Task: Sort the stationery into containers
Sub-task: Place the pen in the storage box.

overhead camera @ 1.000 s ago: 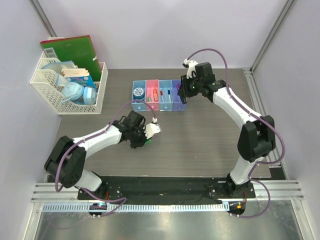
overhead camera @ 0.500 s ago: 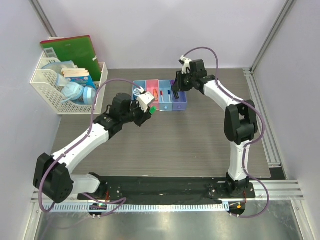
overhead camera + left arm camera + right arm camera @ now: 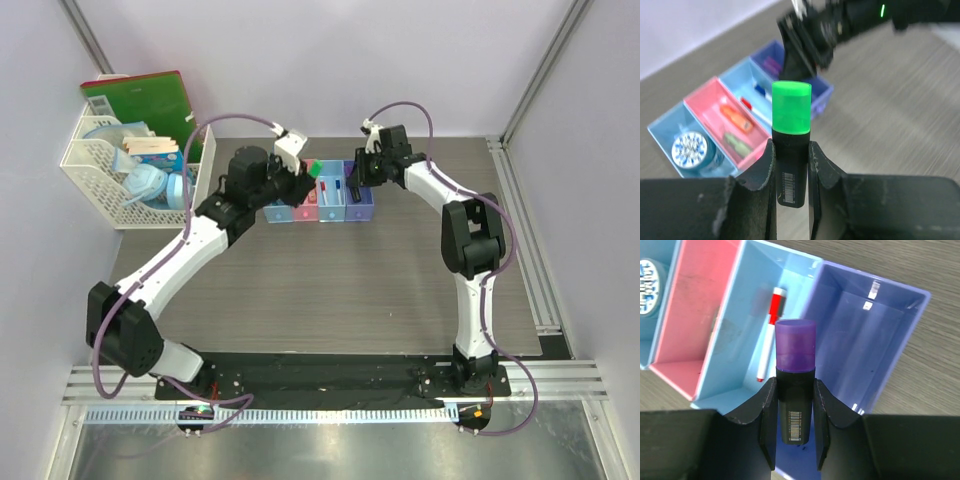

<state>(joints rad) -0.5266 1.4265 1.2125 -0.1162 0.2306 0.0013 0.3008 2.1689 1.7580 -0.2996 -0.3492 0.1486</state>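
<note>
My left gripper (image 3: 791, 150) is shut on a green-capped black highlighter (image 3: 791, 135), held above the row of containers (image 3: 345, 212), near the pink bin (image 3: 705, 102). That bin holds an orange highlighter (image 3: 736, 116) and a pale green pen (image 3: 738, 144). A blue tape roll (image 3: 689, 148) lies in the blue bin (image 3: 660, 131). My right gripper (image 3: 795, 390) is shut on a purple-capped black highlighter (image 3: 795, 360), hanging over the purple bin (image 3: 875, 330). The light blue bin (image 3: 735, 355) holds a red-capped marker (image 3: 770, 332).
A white lattice basket (image 3: 90, 165) with masks and a green folder (image 3: 140, 100) stands at the back left, close to the left arm's elbow. The two grippers (image 3: 305, 172) (image 3: 358, 175) hang close together over the bins. Walls enclose the table on three sides.
My left arm has swung from the table's middle up to the bins, carrying the green highlighter. The right gripper has shifted a little left over the bins with the purple highlighter.
</note>
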